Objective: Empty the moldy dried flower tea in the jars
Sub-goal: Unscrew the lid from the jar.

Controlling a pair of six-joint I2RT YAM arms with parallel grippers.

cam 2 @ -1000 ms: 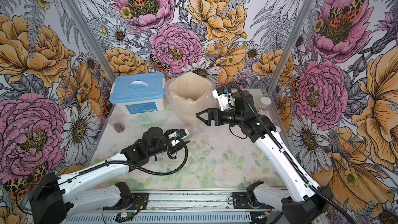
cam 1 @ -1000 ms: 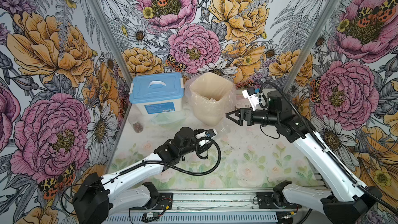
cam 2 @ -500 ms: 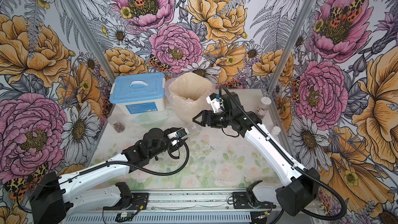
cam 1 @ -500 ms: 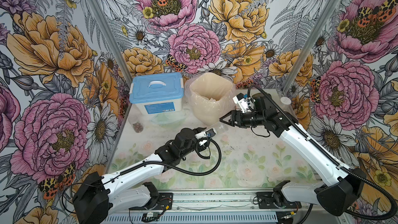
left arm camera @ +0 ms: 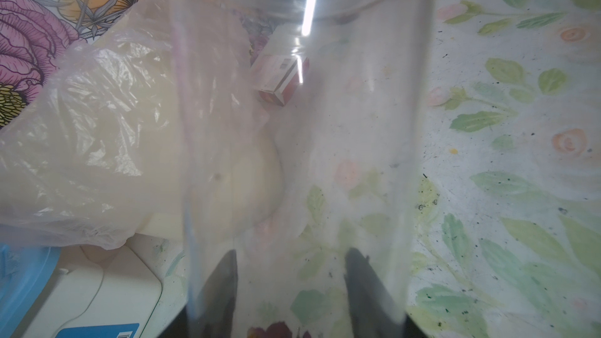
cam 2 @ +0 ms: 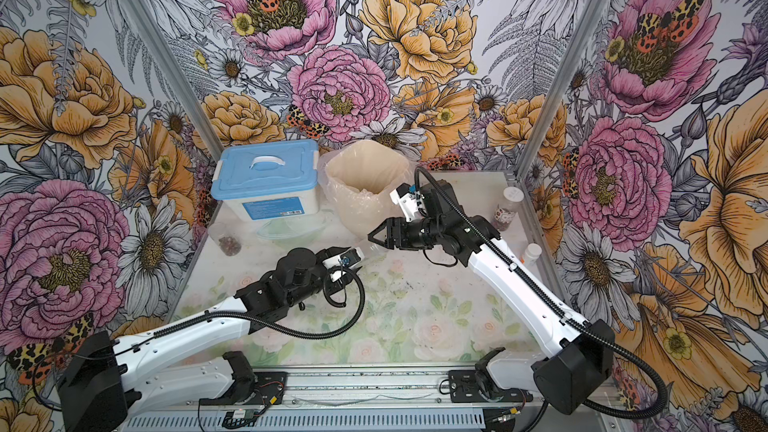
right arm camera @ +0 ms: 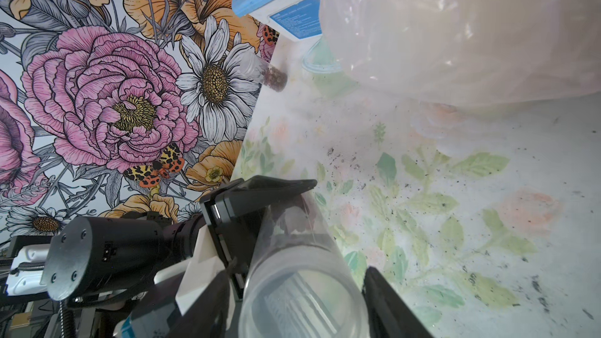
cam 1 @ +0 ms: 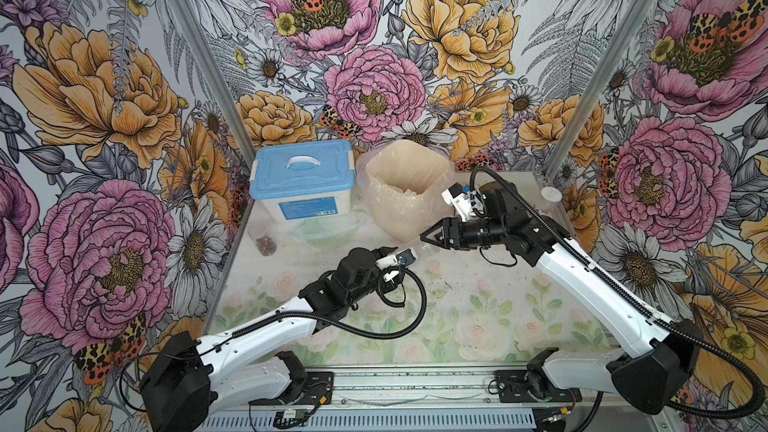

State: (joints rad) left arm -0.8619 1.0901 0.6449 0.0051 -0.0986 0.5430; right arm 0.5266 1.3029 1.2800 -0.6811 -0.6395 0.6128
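– Jaws on the near arm: what have they got?

– Clamped, the left gripper [cam 1: 395, 249] grips the slim jar [cam 1: 419, 248] by its base end, where a few dark red buds of tea [left arm camera: 273, 331] lie.

– Which way does it point?

– It is tilted above the table [cam 1: 478, 317], free end up. Its long axis runs rightward from the left jaws straight into the right gripper [right arm camera: 297, 274]. The free end looks capped in clear plastic and sits between the right fingers [right arm camera: 383, 294]. They flank it closely, but I cannot tell whether they press on it.

– So the coming move?

– My guess is the right arm takes the cap off while the left arm steadies the body. Then comes tipping. The lined bin [cam 1: 395, 205] stands just beyond the jar and its rim looks higher, so a lift seems needed.

– Room?

– The near and right table is open. The blue-lidded box [cam 1: 303, 176] crowds the far left. A second jar [cam 1: 266, 243] with tea stands by the far left wall and the labelled jar [cam 2: 505, 211] at the far right edge, only the former well apart from the arms.
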